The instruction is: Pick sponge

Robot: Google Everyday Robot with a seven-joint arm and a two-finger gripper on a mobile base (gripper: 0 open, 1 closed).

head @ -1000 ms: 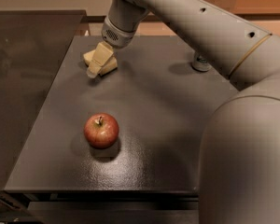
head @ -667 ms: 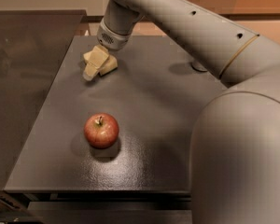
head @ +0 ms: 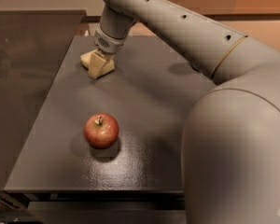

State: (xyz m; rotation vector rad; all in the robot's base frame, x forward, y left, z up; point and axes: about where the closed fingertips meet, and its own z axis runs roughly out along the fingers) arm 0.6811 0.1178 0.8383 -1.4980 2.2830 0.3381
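The sponge point(head: 86, 58) is a pale yellow-cream block at the far left of the dark table point(head: 149, 106). Most of it shows. My gripper point(head: 101, 65) is down on the table right at the sponge, touching or overlapping its middle. The grey arm reaches in from the upper right and hides the middle of the sponge.
A red apple point(head: 101, 130) stands at the front left of the table. A darker surface point(head: 23, 78) adjoins the table on the left. My large grey arm and body point(head: 233, 139) fill the right side of the view and cover the table's right part.
The arm has swung further over the table and looms larger on the right. The gripper has stayed at the sponge, shifted slightly down and left. The apple has not moved.
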